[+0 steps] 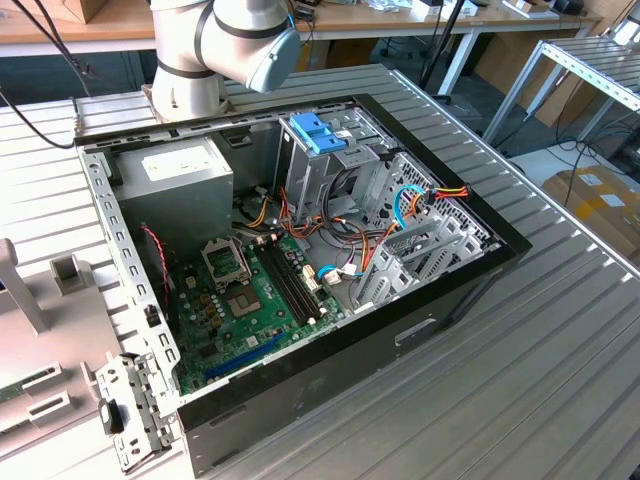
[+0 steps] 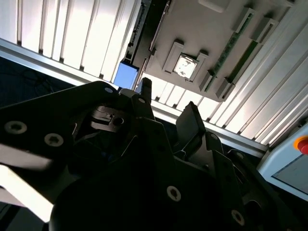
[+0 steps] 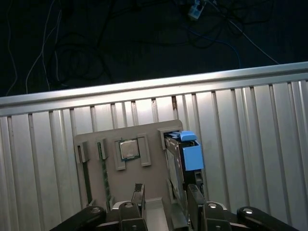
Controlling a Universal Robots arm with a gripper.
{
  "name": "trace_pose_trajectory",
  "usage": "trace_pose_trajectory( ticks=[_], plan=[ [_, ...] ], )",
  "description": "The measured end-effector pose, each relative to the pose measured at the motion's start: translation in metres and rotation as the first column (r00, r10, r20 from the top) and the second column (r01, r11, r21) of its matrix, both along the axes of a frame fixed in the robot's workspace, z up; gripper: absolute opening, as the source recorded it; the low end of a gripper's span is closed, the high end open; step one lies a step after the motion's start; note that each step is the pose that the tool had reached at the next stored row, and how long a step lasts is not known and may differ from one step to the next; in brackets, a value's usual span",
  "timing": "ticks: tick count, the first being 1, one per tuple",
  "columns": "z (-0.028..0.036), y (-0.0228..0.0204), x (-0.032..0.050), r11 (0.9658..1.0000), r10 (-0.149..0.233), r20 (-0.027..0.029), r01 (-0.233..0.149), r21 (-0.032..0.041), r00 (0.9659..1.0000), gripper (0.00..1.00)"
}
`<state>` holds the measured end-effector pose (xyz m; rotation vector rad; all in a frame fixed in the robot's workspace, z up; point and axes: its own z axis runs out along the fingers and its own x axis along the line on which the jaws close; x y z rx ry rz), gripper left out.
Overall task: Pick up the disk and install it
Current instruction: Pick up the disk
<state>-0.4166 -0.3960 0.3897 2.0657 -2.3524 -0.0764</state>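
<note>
Half open at the end effector (image 3: 166, 204): a clear gap between its two dark fingers (image 3: 139, 196), nothing clamped. Hangs over a grey holder (image 3: 154, 173) on the ribbed metal desk (image 3: 250, 144). Points that gap at the disk (image 3: 175, 166), standing on edge in a slot along one side of the holder, with a blue plastic piece (image 3: 193, 156) on its flank. Closer to one finger than to the other, by the look of the first wrist view; no telling about any touch. No lift yet: seated in its slot.

Next to the disk on the same holder, a square processor chip (image 3: 129, 149) lying flat in a raised frame, then two green memory sticks (image 3: 103, 175) on edge in narrow slots. Beyond the desk's rail, dark floor with loose cables (image 3: 120, 43).

In the exterior view, at the top, the pale grey arm (image 1: 225, 45) with a blue cap on its joint. Near its base on the desk, an open computer case (image 1: 330, 375) lying on its side. Inside: a green mainboard (image 1: 250, 295), a big grey power-supply box (image 1: 185, 180), a metal drive cage (image 1: 330, 175) topped by a light-blue latch (image 1: 318, 130), bundles of coloured wires (image 1: 420, 200). Beside the case, toward the exterior view's left, the same grey holder.
</note>
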Motion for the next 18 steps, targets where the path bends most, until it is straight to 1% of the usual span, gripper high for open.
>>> trace_pose_trajectory(
  ticks=[18],
  plan=[
    [-0.0027,0.0046,0.0000,1.0000,0.000,-0.0002,0.000,-0.0001,1.0000,0.48]
  ],
)
